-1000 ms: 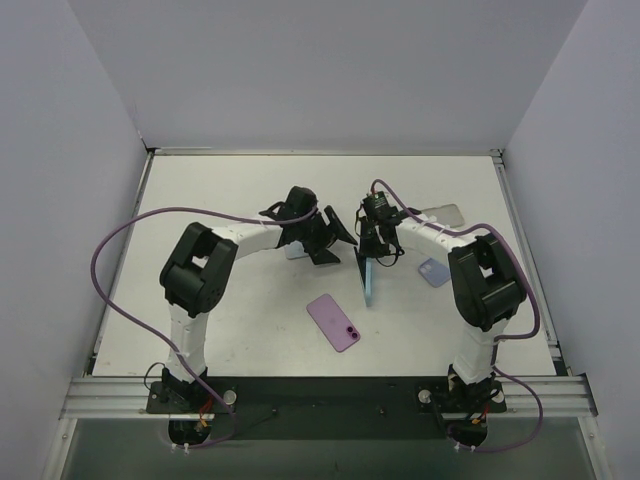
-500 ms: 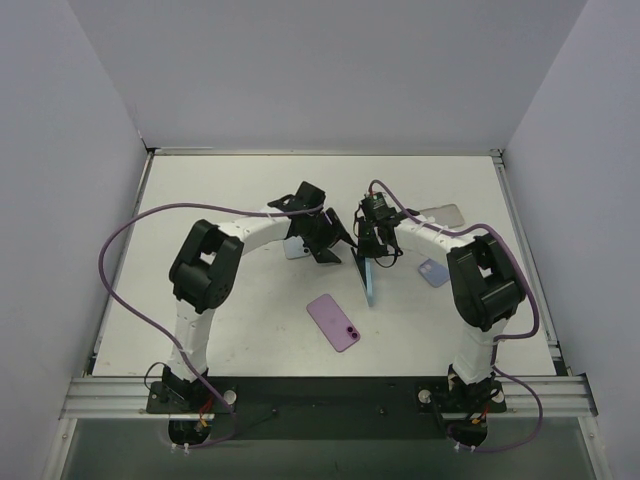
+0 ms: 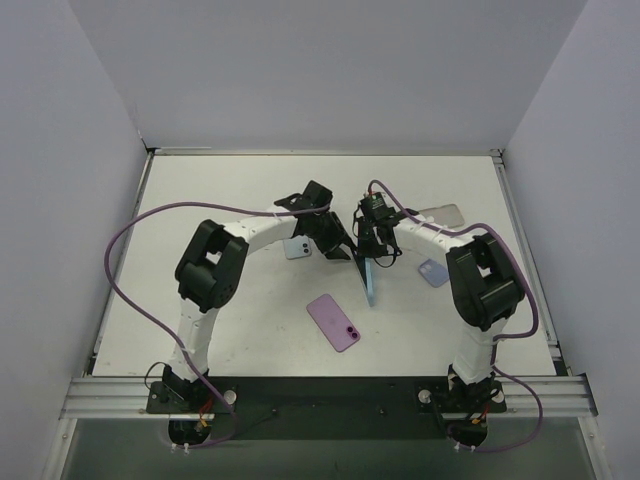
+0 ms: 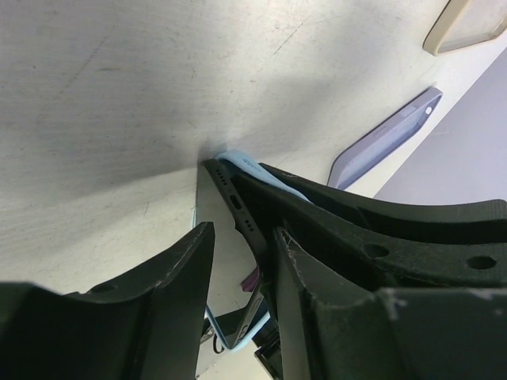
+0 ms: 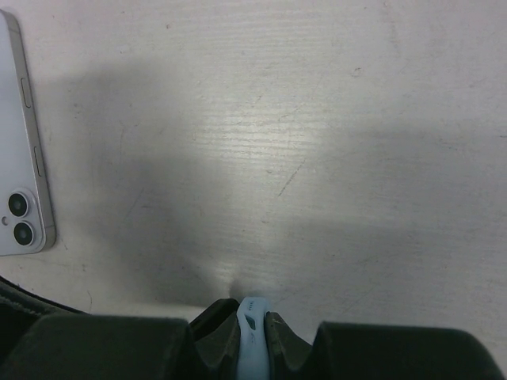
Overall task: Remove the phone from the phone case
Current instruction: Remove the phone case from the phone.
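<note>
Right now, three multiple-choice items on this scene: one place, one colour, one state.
1. Where is the pink phone?
A) flat on the table, nearer the arm bases than the right claw
B) held in the air
C) standing on edge
2. The case in the right claw is:
A) black
B) light blue
C) red
3. The right claw is:
A) wide open
B) shut on the case
C) out of view
Answers: 1 A, the top view shows it lying flat below the claw. 2 B, the right wrist view shows a pale blue edge in the grip. 3 B, the claw pinches that edge.
</note>
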Robot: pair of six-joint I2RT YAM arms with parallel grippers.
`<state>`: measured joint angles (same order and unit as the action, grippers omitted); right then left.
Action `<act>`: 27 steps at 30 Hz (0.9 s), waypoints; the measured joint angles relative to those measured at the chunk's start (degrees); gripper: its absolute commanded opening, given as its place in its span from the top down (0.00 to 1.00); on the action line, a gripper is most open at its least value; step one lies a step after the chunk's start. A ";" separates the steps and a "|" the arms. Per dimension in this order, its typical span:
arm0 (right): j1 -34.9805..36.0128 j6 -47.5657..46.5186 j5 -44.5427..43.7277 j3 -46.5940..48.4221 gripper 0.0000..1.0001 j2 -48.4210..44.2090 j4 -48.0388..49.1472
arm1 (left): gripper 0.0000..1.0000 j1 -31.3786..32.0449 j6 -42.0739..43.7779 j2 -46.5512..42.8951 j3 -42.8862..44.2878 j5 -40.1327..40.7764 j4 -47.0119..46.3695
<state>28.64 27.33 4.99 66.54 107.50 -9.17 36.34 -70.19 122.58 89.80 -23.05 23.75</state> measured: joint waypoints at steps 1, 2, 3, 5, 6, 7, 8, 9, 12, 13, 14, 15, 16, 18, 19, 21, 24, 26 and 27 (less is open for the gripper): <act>0.00 0.00 -0.07 0.04 1.00 -0.11 -0.04 | 0.57 0.00 0.13 0.26 0.52 -0.02 0.52; 0.00 0.00 -0.09 0.17 1.00 -0.44 -0.13 | 0.60 0.00 0.28 0.42 0.94 0.02 1.05; 0.00 0.00 -0.09 0.22 1.00 -0.50 -0.22 | 0.63 0.00 0.35 0.50 1.31 0.17 1.62; 0.00 -0.02 -0.09 0.55 1.00 -0.68 -0.28 | 0.72 0.15 0.31 0.55 1.92 0.42 2.32; 0.00 0.00 -0.13 0.61 1.00 -0.70 -0.39 | 0.74 0.28 0.35 0.59 2.45 0.66 2.78; 0.00 -0.11 -0.15 0.76 1.00 -0.70 -0.52 | 0.75 0.39 0.68 0.70 3.34 1.18 4.11; 0.02 -0.24 -0.17 0.87 1.00 -0.70 -0.68 | 0.76 0.50 1.01 0.87 4.22 1.79 5.62; 0.00 -0.24 -0.17 1.03 1.00 -0.70 -0.81 | 0.78 0.63 1.46 1.07 5.16 2.32 7.21; -0.31 -0.24 -0.11 1.38 1.00 -0.70 -1.38 | 0.85 0.90 2.47 1.44 7.19 3.89 10.51; -0.50 -0.28 -0.02 1.55 1.00 -0.68 -1.68 | 0.86 1.05 2.80 1.46 7.43 4.31 11.04; -0.55 -0.28 0.20 1.66 1.00 -0.68 -1.99 | 0.88 1.14 2.91 1.46 7.50 4.52 11.39; -0.66 -0.28 0.42 1.84 1.00 -0.59 -2.40 | 0.94 1.18 2.95 1.46 7.63 4.61 11.69; -0.83 -0.28 0.68 2.14 1.00 -0.44 -2.84 | 0.98 1.22 2.97 1.46 7.69 4.68 11.89; -1.22 -0.26 1.46 2.89 1.00 -0.11 -3.89 | 1.00 1.38 3.04 1.46 7.80 4.92 12.11; -1.44 -0.22 1.88 3.13 1.00 -0.02 -4.33 | 1.00 1.40 3.08 1.46 7.87 5.01 12.22; -1.86 -0.20 2.49 3.39 1.00 0.02 -5.09 | 1.00 1.46 3.17 1.46 8.07 5.18 12.52; -2.64 -0.17 3.41 3.93 1.00 0.02 -7.02 | 1.00 1.60 3.17 1.46 8.09 5.22 12.74; -3.10 -0.20 3.58 4.33 1.00 0.02 -8.37 | 1.00 1.66 3.17 1.46 8.09 5.14 13.09; -3.43 -0.22 3.56 4.55 1.00 0.02 -9.14 | 1.00 1.66 3.13 1.44 8.09 5.09 13.40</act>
<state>25.21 27.11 8.56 71.09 107.53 -18.31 38.00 -67.07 124.03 97.89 -17.96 37.15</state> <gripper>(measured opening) 0.108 0.288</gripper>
